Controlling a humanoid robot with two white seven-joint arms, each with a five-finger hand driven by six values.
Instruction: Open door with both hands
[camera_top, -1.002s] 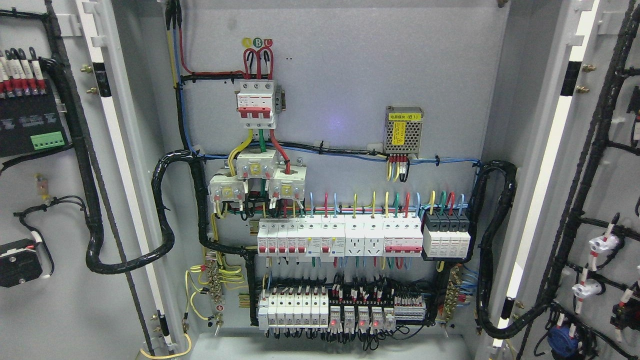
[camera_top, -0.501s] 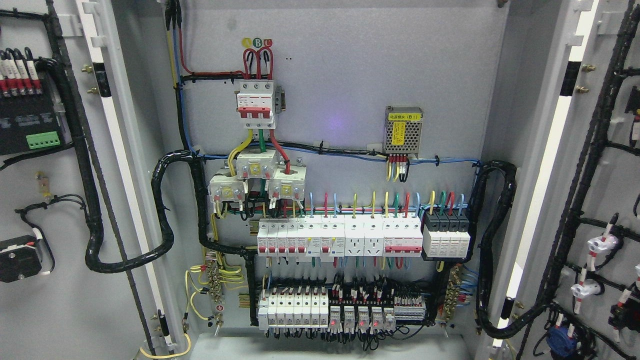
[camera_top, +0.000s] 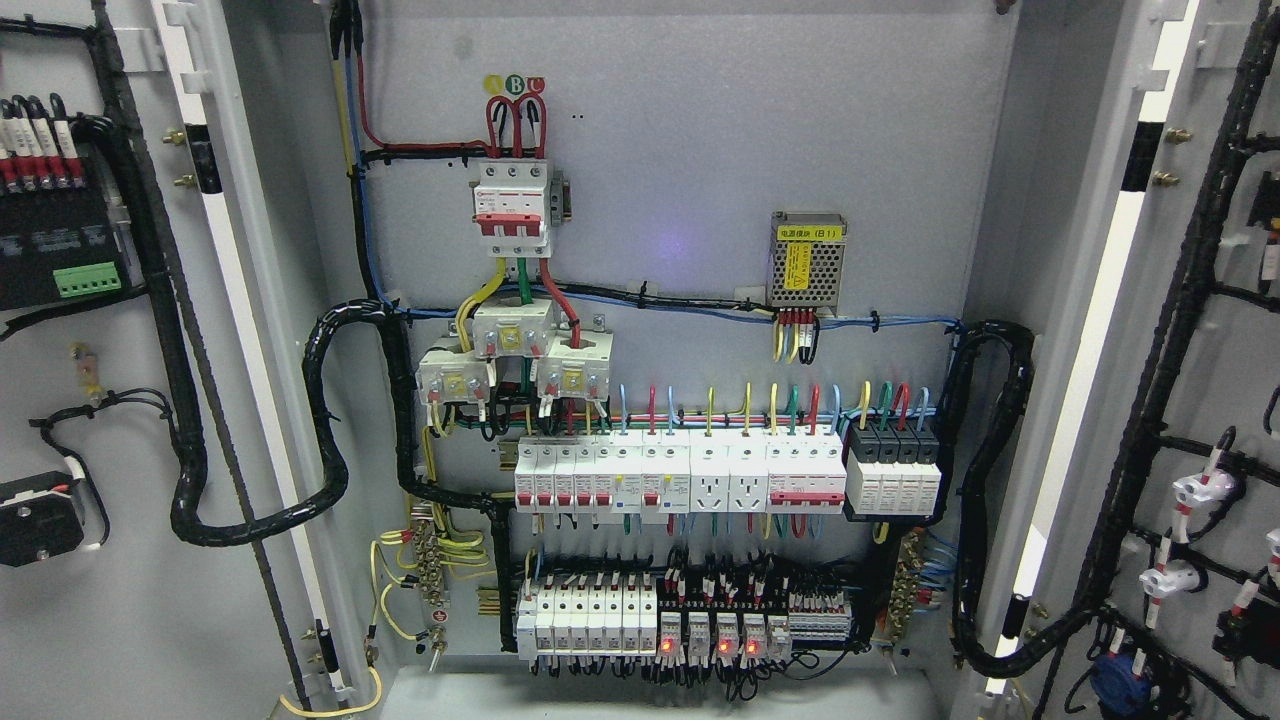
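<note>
On both sides of the cabinet (camera_top: 680, 200), the left door (camera_top: 100, 620) and right door (camera_top: 1200, 380) stand wide open; neither robot hand shows, so their state cannot be told.

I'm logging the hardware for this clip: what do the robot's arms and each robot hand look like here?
Neither arm nor robot hand shows in the head view, so their look cannot be told. Only the open electrical cabinet is visible, its left door and right door swung wide.

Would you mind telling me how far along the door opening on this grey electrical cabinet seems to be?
Opening looks essentially done: the grey left door and grey right door both stand swung wide, their wired inner faces showing, and the back panel with its row of white circuit breakers is fully exposed. Nothing is in hand: neither robot hand shows in the head view. At most a last widening remains.
</note>
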